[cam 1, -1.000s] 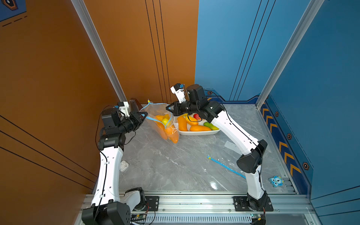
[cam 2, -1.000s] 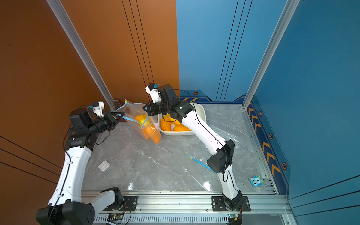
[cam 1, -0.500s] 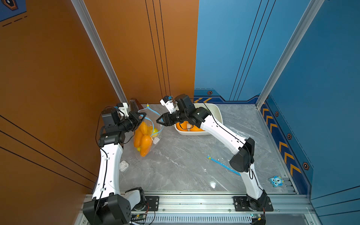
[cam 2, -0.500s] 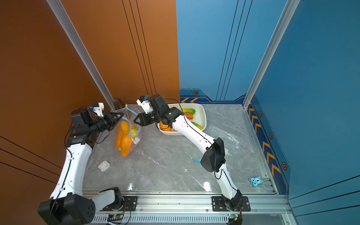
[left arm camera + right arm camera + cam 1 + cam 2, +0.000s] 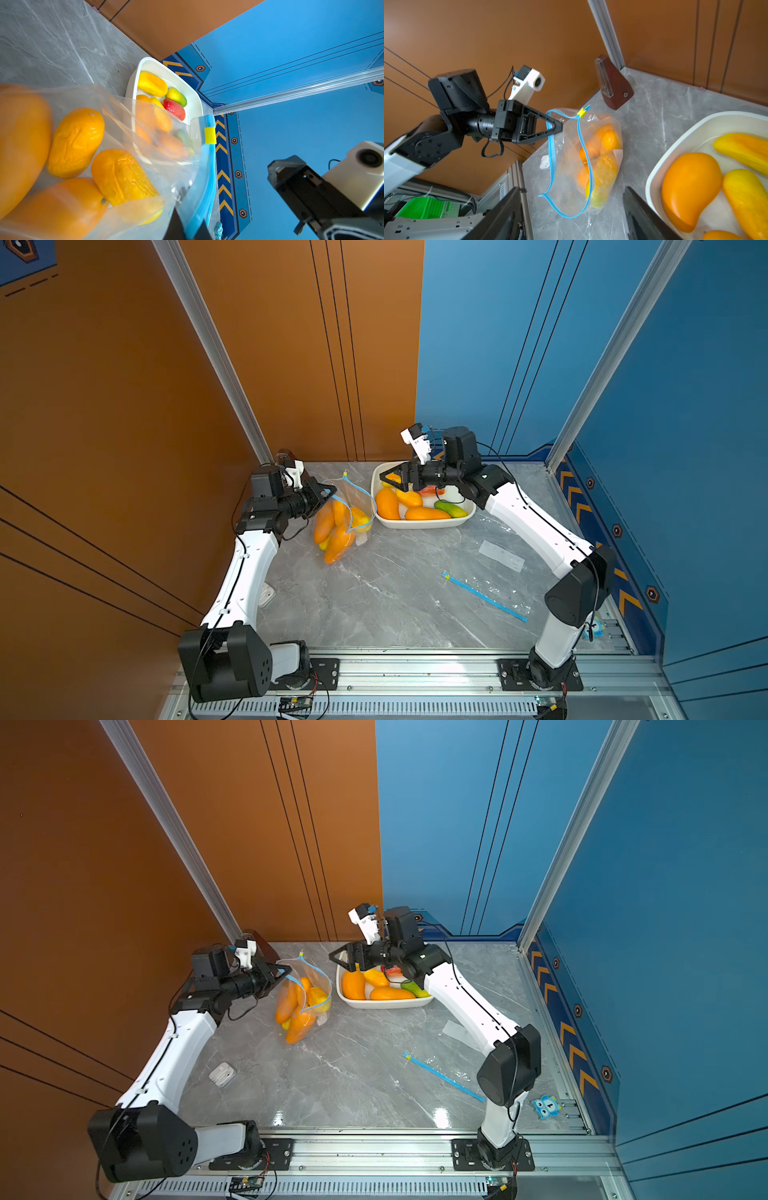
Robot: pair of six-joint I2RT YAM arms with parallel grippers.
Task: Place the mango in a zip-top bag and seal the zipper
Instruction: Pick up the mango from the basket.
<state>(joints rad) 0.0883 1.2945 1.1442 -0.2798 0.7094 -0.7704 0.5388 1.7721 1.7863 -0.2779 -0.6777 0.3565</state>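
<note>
Two grippers and their surroundings, listed from the grip outward.

1. left gripper (image 5: pixel 559 126): pinched tight on the blue zipper rim (image 5: pixel 550 149) of the clear plastic zip-top bag (image 5: pixel 353 506), left of centre in both top views. Holds the mouth lifted and gaping. The small yellow slider (image 5: pixel 581 112) sits at the far end of the track, so nothing is zipped.
2. right gripper (image 5: pixel 386 478): jaws spread wide with nothing between them, hanging over the left rim of the white rectangular plastic tray (image 5: pixel 419 524), upper centre. Was closed at the bag a second ago, and has since opened and drawn back to the tray. Judged: something let go at the bag, likely the rim, not a fruit. Free now for another pick or for the zipper.
3. orange and yellow mangoes in the bag (image 5: pixel 338 543): several, heaped at the bottom, with the bag's base hanging above the grey marbled table (image 5: pixel 395 605).
4. loose mangoes in the tray (image 5: pixel 386 504): orange and yellow, plus one green and one red.
5. spare flat clear bag (image 5: pixel 486 597): lower right, lying apart from both arms.

Outstanding: sealing not yet begun.
</note>
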